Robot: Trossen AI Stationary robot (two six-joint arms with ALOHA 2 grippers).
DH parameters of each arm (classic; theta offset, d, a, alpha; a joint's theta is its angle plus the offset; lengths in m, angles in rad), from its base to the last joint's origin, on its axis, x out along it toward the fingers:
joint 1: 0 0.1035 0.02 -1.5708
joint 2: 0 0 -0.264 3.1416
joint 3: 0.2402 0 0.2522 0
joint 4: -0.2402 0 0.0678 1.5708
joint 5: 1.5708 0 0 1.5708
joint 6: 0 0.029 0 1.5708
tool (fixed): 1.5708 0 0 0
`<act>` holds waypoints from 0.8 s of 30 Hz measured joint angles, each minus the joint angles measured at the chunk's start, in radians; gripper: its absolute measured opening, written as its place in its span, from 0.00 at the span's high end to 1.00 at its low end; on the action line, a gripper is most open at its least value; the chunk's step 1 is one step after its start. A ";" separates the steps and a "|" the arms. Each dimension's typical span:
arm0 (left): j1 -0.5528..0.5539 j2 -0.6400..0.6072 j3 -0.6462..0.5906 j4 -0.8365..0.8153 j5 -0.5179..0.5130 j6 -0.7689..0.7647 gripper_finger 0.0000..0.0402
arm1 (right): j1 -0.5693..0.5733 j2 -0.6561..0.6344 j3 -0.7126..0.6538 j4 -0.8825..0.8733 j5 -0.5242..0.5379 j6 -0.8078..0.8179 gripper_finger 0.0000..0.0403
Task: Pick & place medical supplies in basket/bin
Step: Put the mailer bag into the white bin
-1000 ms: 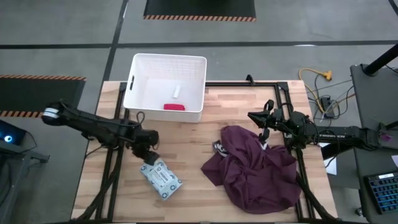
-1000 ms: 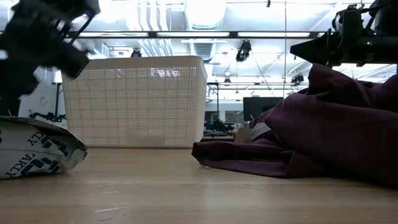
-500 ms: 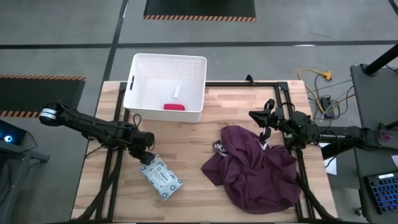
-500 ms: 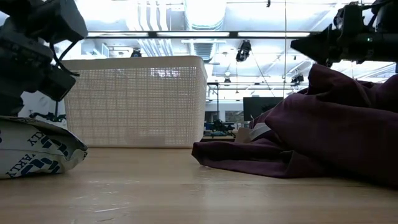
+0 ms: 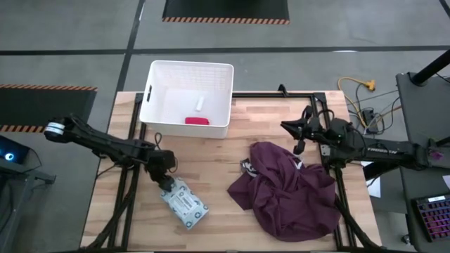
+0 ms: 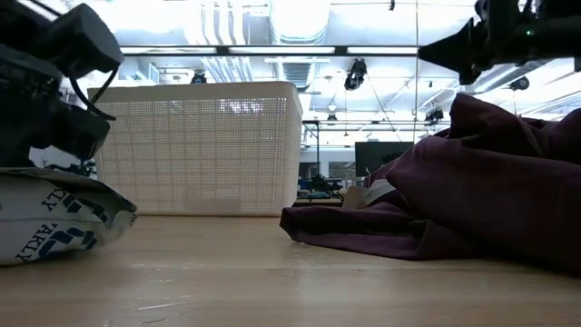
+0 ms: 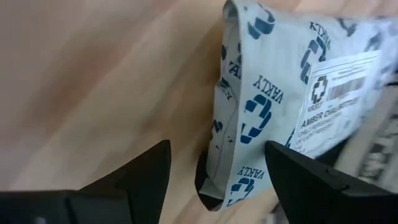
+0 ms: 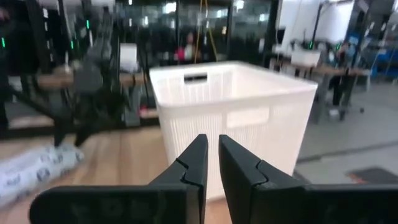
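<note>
A crumpled maroon cloth point(image 5: 290, 188) lies on the wooden table point(image 5: 218, 161).

Bright ceiling strip lights point(image 6: 300, 50) glare behind the white bin point(image 6: 195, 145) — the low view is backlit, dark shapes silhouetted. Overhead, light is even and soft; both wrist views are blurred.

bare wood point(image 5: 211, 165) between bin point(image 5: 188, 133), cloth point(image 5: 288, 190)
</note>
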 joint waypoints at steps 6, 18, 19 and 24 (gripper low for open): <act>0.000 0.001 -0.051 0.161 0.042 -0.063 0.40 | 0.000 0.000 0.101 -0.258 0.000 0.000 0.92; 0.000 0.024 -0.039 0.201 0.081 -0.031 0.40 | 0.001 0.000 0.109 -0.300 0.004 -0.024 0.92; 0.000 0.036 -0.045 0.200 0.081 -0.036 0.40 | 0.001 0.000 0.105 -0.300 0.004 -0.024 0.92; 0.000 0.092 -0.052 0.216 0.117 -0.045 0.40 | 0.001 0.001 0.089 -0.300 0.019 -0.024 0.92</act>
